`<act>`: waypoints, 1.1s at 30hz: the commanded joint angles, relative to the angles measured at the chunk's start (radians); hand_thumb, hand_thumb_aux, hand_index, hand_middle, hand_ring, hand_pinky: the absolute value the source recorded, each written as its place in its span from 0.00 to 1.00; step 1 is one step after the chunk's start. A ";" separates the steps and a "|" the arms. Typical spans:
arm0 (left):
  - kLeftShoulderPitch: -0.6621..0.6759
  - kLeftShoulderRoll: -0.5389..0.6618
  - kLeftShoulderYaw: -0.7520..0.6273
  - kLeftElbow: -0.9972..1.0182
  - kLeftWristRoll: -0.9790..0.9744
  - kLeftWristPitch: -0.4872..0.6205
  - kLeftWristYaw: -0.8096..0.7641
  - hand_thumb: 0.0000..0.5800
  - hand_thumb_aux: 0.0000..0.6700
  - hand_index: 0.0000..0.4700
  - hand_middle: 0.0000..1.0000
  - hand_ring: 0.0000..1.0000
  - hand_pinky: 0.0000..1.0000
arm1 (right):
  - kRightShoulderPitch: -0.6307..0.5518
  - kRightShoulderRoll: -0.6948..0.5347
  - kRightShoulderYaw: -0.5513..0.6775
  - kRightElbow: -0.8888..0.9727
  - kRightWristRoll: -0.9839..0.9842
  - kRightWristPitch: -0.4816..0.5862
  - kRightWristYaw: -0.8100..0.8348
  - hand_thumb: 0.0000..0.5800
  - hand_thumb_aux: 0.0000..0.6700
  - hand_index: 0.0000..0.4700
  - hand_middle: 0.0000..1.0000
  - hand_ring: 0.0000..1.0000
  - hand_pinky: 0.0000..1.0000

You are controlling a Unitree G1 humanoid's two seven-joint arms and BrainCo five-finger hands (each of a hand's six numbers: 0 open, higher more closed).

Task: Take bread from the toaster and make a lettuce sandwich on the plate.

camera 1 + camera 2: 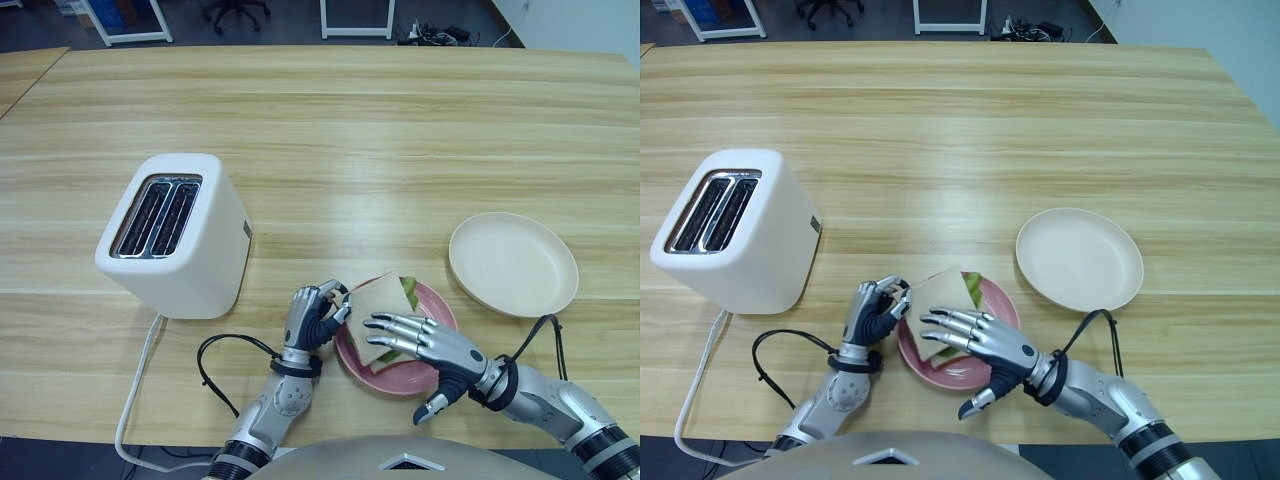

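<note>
Bread slice (378,298) lies as the top layer of a sandwich on the pink plate (395,383), at the near edge of the wooden worktop (350,150), with green lettuce (410,292) showing from beneath its far right edge. The left hand (312,320) stands just left of the plate with its fingers curled; its fingertips meet at the slice's left corner and, as far as can be told, pinch it. The right hand (430,345) reaches in from the right, palm down and fingers spread flat across the near half of the slice, its thumb hanging off the plate's near rim; whether the fingers press on the bread or sit just above it cannot be told. A white toaster (185,250) stands to the left, well apart from the plate, its two slots facing up, and its white cord (135,395) runs toward the near edge of the worktop. A cream plate (515,265) sits just beside the pink one on the far right, close but apart from it.
</note>
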 commanded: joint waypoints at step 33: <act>-0.089 0.118 0.023 -0.099 0.216 0.178 0.180 0.00 0.00 0.00 0.64 0.64 0.64 | 0.074 -0.022 -0.119 0.228 -0.018 0.067 0.276 0.00 0.00 0.00 0.00 0.00 0.00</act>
